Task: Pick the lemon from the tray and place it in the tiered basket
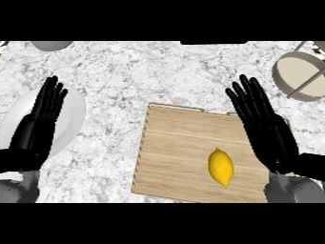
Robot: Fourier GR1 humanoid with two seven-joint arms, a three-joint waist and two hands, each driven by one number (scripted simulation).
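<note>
Head view: a grey-white marbled tabletop (157, 71) carries a light wooden rectangular tray (179, 152) right of centre. The oval yellow lemon (221, 167) lies in the tray's near right part, on the bare wood, with its long axis running from the near edge toward the far one. Nothing touches it.

The black right hand (274, 133) shows over the tray's right edge with its fingers straight and spread, pointing toward the far side. It holds nothing, and the lemon sits just to its left, apart from it. The black left hand (35, 131) is likewise flat and open, over a round white plate (72, 119) at the left of the tabletop, well apart from the tray.

At the far right stands the tiered basket (291, 66) — a round beige pan with thin metal rods crossing above it, well apart from the lemon. A grey rounded dish (51, 45) is partly visible at the far left edge.
</note>
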